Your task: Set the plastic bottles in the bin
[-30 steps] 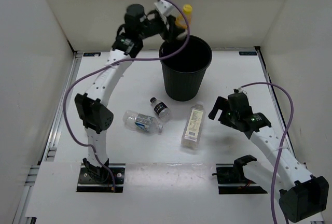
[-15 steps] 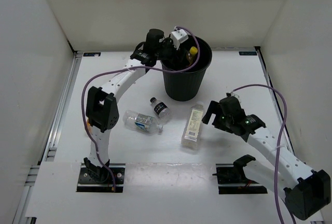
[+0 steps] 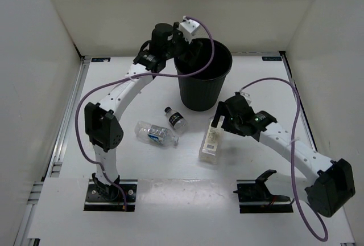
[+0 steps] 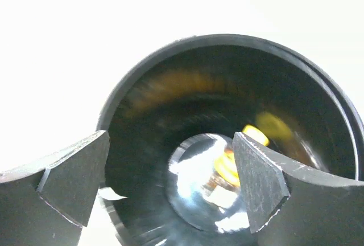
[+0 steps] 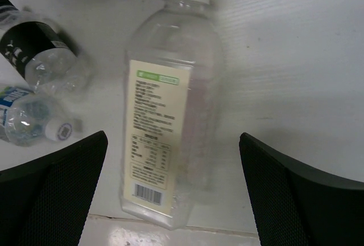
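Note:
My left gripper [image 3: 186, 55] hangs open over the left rim of the black bin [image 3: 205, 95]. In the left wrist view the fingers [image 4: 68, 180] frame the bin's mouth [image 4: 227, 42], and the yellow-capped bottle [image 4: 230, 169] lies blurred at the bottom. The tall square pale-labelled bottle [image 3: 211, 142] lies on the table in front of the bin. My right gripper [image 3: 219, 122] is open just above its cap end. In the right wrist view that bottle [image 5: 165, 115] lies between the spread fingers of the right gripper [image 5: 173, 143], untouched. The blue-labelled bottle [image 3: 154, 134] and the tiny black-capped bottle [image 3: 176, 119] lie to its left.
White walls close in the table on the left, back and right. The right wrist view shows the tiny bottle [image 5: 40, 52] and the blue-labelled bottle [image 5: 28, 122] close beside the tall one. Purple cables trail from both arms.
My left gripper has swung over the bin, opened and let go of the yellow-capped bottle, which now lies inside. My right arm has moved left to above the tall square bottle.

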`<action>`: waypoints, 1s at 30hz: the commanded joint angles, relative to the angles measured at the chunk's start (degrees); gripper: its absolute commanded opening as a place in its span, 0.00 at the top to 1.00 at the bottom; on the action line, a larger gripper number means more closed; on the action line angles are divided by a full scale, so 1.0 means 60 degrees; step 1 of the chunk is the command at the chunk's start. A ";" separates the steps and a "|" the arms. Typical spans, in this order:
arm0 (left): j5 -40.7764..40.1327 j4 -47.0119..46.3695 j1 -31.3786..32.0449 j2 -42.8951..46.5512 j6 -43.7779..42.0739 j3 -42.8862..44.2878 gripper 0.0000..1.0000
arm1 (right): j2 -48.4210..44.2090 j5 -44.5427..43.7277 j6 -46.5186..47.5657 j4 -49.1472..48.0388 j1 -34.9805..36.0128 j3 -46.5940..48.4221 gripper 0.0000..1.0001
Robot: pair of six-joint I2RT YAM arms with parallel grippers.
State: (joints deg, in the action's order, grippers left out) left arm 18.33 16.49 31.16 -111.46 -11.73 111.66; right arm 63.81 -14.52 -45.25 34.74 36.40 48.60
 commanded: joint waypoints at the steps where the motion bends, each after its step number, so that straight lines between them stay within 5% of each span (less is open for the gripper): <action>1: -0.2244 -0.0214 0.0110 0.1727 0.0182 0.0944 0.00 | 0.0803 -0.0830 -0.0513 0.0565 0.0275 0.0966 0.00; 6: -0.5346 -0.0126 0.0110 0.3003 -0.1324 0.0231 0.00 | 0.2544 -0.0963 -0.0412 0.1224 0.0466 0.1859 0.00; 16: -0.6511 0.0048 -0.1925 0.7338 -0.2484 -0.6242 0.00 | 0.4101 -0.1053 -0.0822 0.1288 0.0554 0.1922 0.01; 18: -0.6512 0.0049 -0.2291 0.8084 -0.2368 -0.7265 0.00 | 0.4101 -0.0861 -0.0719 0.1037 0.0641 0.1687 0.09; 19: -0.6512 0.0049 -0.2408 0.8277 -0.2367 -0.7503 0.00 | 0.4101 -0.0861 -0.0719 0.0847 0.0642 0.1584 0.25; 23: -0.6425 0.0414 -0.2951 0.8893 -0.1987 -0.7959 0.00 | 0.3430 -0.0743 -0.0631 0.0845 0.0642 0.1043 0.55; 30: -0.6219 0.0854 -0.3785 0.9420 -0.1898 -0.8779 0.00 | 0.1321 -0.1195 -0.0486 0.0948 -0.0134 0.0294 0.76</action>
State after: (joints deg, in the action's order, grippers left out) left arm -19.27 20.18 9.91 -56.86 -24.18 60.86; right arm 77.52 -19.42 -49.08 39.88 37.50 50.61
